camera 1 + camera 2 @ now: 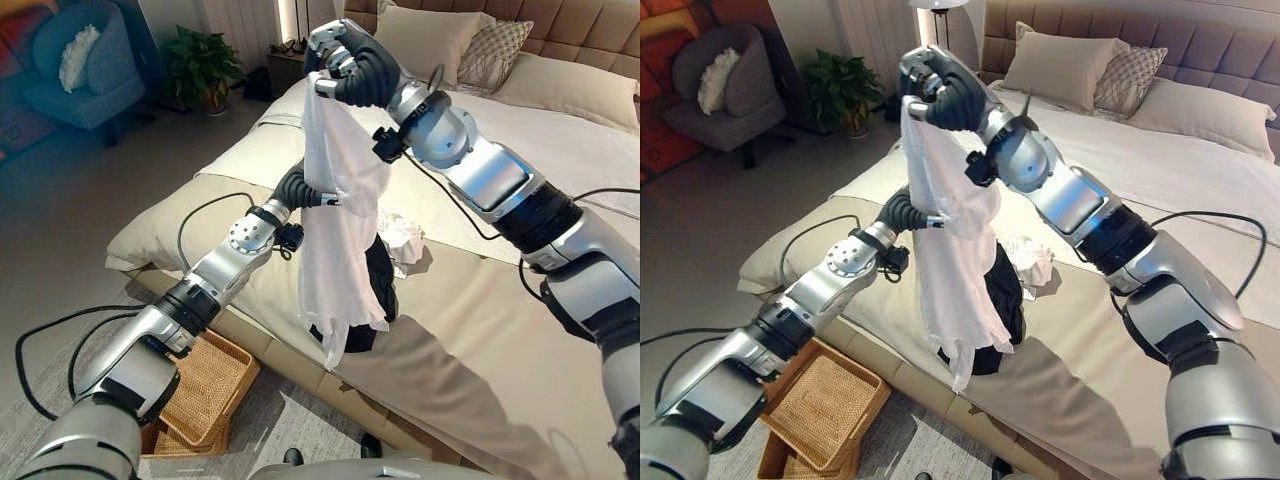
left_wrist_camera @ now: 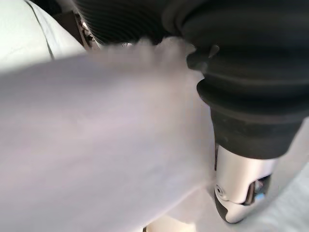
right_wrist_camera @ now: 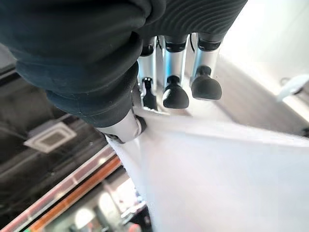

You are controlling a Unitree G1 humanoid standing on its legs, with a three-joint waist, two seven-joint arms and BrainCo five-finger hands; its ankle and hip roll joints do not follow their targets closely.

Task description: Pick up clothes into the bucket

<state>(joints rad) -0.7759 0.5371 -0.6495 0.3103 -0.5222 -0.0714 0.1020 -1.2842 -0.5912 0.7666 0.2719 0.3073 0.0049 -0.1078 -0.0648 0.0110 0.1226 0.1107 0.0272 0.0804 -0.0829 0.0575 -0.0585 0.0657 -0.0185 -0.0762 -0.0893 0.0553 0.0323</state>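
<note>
My right hand [image 1: 345, 65] is raised high over the bed's near edge, shut on the top of a white garment [image 1: 335, 230]. In the right wrist view its fingers [image 3: 176, 92] curl down onto the cloth [image 3: 217, 169]. The garment hangs long and loose, with its lower end above the bed's edge. My left hand [image 1: 298, 188] reaches up to the garment's middle from the left and touches it, and the cloth [image 2: 96, 135] drapes over it. A woven basket [image 1: 205, 385] stands on the floor at the lower left, below my left arm.
A black garment [image 1: 380, 285] and a crumpled white cloth [image 1: 405, 238] lie on the beige bed [image 1: 480, 330] behind the hanging garment. Pillows [image 1: 425, 40] rest at the headboard. An armchair [image 1: 85, 75] and a potted plant [image 1: 205, 65] stand far left.
</note>
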